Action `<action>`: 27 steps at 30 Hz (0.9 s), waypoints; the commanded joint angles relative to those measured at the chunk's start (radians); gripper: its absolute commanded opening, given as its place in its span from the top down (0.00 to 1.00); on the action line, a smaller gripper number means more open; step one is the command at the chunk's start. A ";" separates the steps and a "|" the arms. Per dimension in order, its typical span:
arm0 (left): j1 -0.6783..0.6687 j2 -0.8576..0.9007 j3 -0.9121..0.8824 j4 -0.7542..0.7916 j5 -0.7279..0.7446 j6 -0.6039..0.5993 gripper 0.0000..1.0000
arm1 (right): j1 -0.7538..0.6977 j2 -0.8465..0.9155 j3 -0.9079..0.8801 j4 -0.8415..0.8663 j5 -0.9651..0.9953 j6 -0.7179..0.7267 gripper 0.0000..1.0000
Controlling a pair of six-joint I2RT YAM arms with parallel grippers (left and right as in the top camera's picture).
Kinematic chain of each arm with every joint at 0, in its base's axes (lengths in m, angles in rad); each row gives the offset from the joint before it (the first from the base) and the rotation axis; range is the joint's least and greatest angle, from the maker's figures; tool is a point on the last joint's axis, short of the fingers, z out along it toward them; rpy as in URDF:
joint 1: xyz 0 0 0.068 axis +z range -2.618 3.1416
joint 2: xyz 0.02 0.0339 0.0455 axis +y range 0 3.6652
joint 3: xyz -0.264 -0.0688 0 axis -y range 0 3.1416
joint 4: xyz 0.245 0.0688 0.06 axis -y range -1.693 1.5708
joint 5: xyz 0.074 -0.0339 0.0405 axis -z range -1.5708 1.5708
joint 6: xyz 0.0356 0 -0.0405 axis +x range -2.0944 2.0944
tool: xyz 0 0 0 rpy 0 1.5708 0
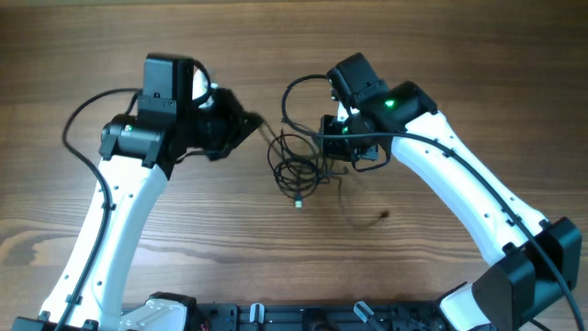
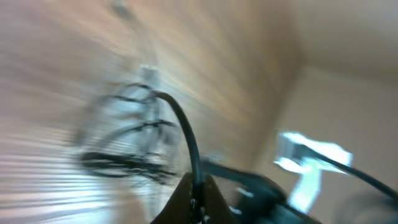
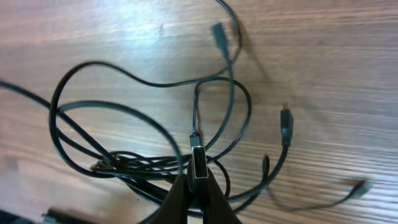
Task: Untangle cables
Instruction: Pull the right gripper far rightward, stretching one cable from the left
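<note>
The cables [image 1: 296,167] hang as a loose black tangle above the wooden table between my two arms. In the blurred left wrist view my left gripper [image 2: 198,190] is shut on one black strand [image 2: 184,127], which rises from the jaws toward the bunched loops [image 2: 121,155]. From overhead, the left gripper [image 1: 254,122] sits just left of the tangle. My right gripper [image 3: 198,182] is shut on a rectangular metal-faced plug [image 3: 198,167] at the tangle's edge. Loops [image 3: 118,158] spread to its left. Small plug ends [image 3: 285,129] dangle loose above the wood.
The right arm's own thicker black cable [image 1: 299,92] arcs above the tangle. One thin strand trails right to a small dark end [image 1: 381,217]. A light-tipped plug [image 1: 299,200] points toward the front. The arm bases [image 1: 303,317] line the near edge.
</note>
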 commanded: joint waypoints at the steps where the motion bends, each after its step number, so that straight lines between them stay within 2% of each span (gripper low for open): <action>1: 0.008 -0.008 0.002 -0.103 -0.391 -0.005 0.96 | -0.019 0.005 0.010 0.009 -0.018 0.018 0.96; 6: 0.008 0.004 0.002 -0.222 -0.596 -0.005 0.96 | -0.044 -0.019 0.013 0.070 -0.068 0.022 0.96; 13: 0.008 0.047 0.001 -0.274 -0.719 -0.005 0.96 | -0.183 -0.147 0.088 0.080 -0.068 -0.029 0.96; 21: 0.011 0.121 0.001 -0.274 -0.834 -0.005 0.96 | -0.468 -0.293 0.142 -0.034 -0.037 -0.117 0.96; 27: 0.077 0.148 0.001 -0.283 -0.842 -0.004 0.96 | -0.679 -0.311 0.141 -0.158 0.101 -0.138 0.96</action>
